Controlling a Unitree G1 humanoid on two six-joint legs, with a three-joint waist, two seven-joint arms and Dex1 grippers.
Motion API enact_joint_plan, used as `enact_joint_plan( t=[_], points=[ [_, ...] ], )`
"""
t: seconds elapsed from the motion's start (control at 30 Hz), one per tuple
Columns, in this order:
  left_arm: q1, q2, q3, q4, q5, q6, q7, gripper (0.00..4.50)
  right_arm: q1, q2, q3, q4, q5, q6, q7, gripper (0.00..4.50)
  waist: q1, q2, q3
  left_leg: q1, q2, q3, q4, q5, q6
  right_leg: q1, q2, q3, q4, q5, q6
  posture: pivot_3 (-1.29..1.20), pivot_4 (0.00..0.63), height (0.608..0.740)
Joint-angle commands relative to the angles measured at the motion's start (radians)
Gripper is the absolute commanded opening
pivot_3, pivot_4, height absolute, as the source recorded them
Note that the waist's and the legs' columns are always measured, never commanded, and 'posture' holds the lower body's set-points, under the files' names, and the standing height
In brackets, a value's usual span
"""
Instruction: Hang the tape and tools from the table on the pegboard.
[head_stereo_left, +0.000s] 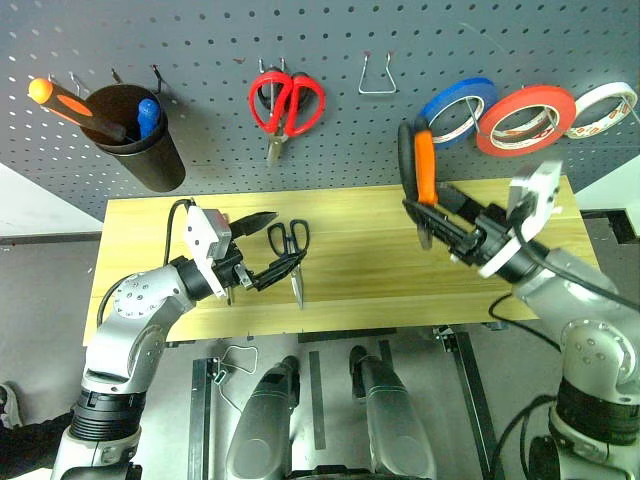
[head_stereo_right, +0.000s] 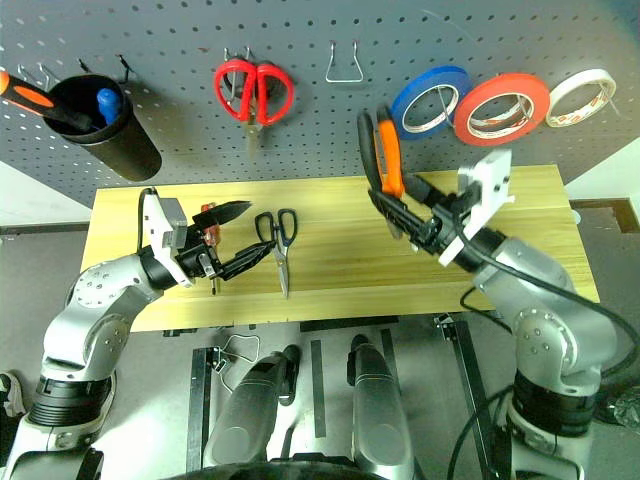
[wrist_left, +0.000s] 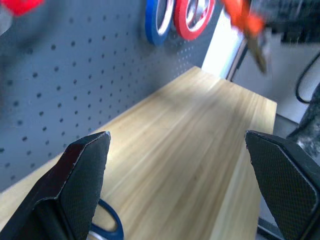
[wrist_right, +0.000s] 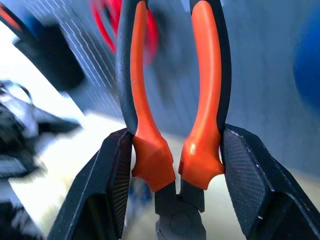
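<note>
Two grippers: the right gripper (wrist_right: 172, 180) clamps the pliers (wrist_right: 175, 100); the left gripper (wrist_left: 180, 170) gapes wide above the table (wrist_left: 190, 130).

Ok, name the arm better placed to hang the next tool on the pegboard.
Right: its gripper already clamps the pliers, raised before the pegboard. The left gripper is open, well above the table near the scissors.

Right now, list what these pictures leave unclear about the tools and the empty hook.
- Pliers: tips hidden in the right wrist view, cut off by the bottom edge; in the head view they poke out small below the right gripper's fingers.
- Dark-handled scissors: mostly hidden in the left wrist view behind a finger.
- Empty wire hook: too small to judge its depth.
- Red-handled screwdriver: largely hidden by the left gripper.
</note>
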Motion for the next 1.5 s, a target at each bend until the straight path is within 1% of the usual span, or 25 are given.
enact_joint_plan(
  t=[0.03,0.23,0.33,0.4,0.57,0.8,1.07,1.23,1.33,1.5],
  points=[
    [0.006,-0.01,0.033,-0.009,-0.016,-0.028,0.013,4.5,-0.083,0.014,0.02,-0.033,0.031,-0.057,-0.045,2.31,0.0,0.0,0.0,0.0,0.0,0.0,0.0,0.0,0.0,0.0,0.0,0.0,0.0,0.0,0.0,0.09,0.368,0.74],
    [0.007,-0.023,0.032,0.007,-0.009,-0.048,0.02,4.5,-0.277,0.088,0.117,0.029,-0.04,-0.152,-0.134,2.31,-0.002,0.0,0.0,0.0,0.0,0.0,0.002,0.0,0.0,-0.001,0.0,0.0,0.003,0.0,0.0,0.08,0.364,0.74],
    [0.003,-0.033,0.025,0.01,-0.004,-0.054,0.024,4.5,-0.338,0.127,0.149,0.076,-0.086,-0.198,-0.18,2.31,-0.001,0.0,0.0,-0.001,0.0,0.0,0.004,0.0,0.0,-0.001,0.0,-0.001,0.003,0.0,0.0,0.08,0.365,0.74],
    [0.0,-0.041,0.019,0.011,-0.003,-0.058,0.026,4.5,-0.379,0.152,0.188,0.126,-0.159,-0.256,-0.209,2.31,-0.001,0.0,0.0,-0.002,0.0,0.0,0.007,0.0,0.0,-0.001,0.0,-0.002,0.004,0.0,0.0,0.08,0.365,0.74],
    [0.004,-0.048,0.013,0.003,-0.004,-0.059,0.03,4.5,-0.462,0.21,0.238,0.259,-0.268,-0.368,-0.238,2.31,-0.003,0.0,0.0,-0.003,-0.001,0.0,0.012,0.0,0.001,-0.001,-0.001,-0.002,0.006,0.0,0.0,0.08,0.369,0.74],
    [0.025,-0.051,0.012,-0.021,-0.011,-0.058,0.035,4.5,-0.511,0.239,0.254,0.4,-0.352,-0.467,-0.24,2.31,-0.003,0.0,0.0,-0.003,-0.001,0.0,0.012,-0.001,0.001,-0.001,-0.001,-0.002,0.006,0.0,0.0,0.08,0.375,0.74],
    [0.034,-0.053,0.008,-0.029,-0.011,-0.057,0.039,4.5,-0.537,0.257,0.26,0.48,-0.402,-0.524,-0.239,2.31,-0.004,0.0,0.0,-0.003,-0.001,0.0,0.013,0.0,0.001,-0.001,-0.001,-0.002,0.007,0.0,0.0,0.09,0.375,0.74],
    [0.033,-0.054,0.009,-0.037,-0.018,-0.056,0.039,4.5,-0.552,0.253,0.244,0.492,-0.416,-0.539,-0.255,2.31,-0.005,0.0,0.0,-0.003,-0.001,0.0,0.014,0.0,0.001,-0.001,-0.001,-0.002,0.008,0.0,0.0,0.09,0.376,0.74],
    [0.037,-0.057,0.021,-0.054,-0.048,-0.056,0.027,4.5,-0.558,0.244,0.229,0.478,-0.415,-0.534,-0.262,2.31,-0.004,0.0,0.0,-0.003,-0.001,0.0,0.014,0.0,0.0,-0.001,-0.001,-0.002,0.009,0.001,-0.001,0.08,0.376,0.74],
    [0.038,-0.109,0.048,-0.091,-0.069,-0.149,0.035,4.5,-0.551,0.234,0.233,0.462,-0.413,-0.515,-0.257,2.31,-0.004,0.0,0.0,-0.003,-0.001,0.0,0.014,0.0,0.0,-0.001,-0.001,-0.002,0.008,0.001,-0.001,0.08,0.377,0.74]
  ],
)
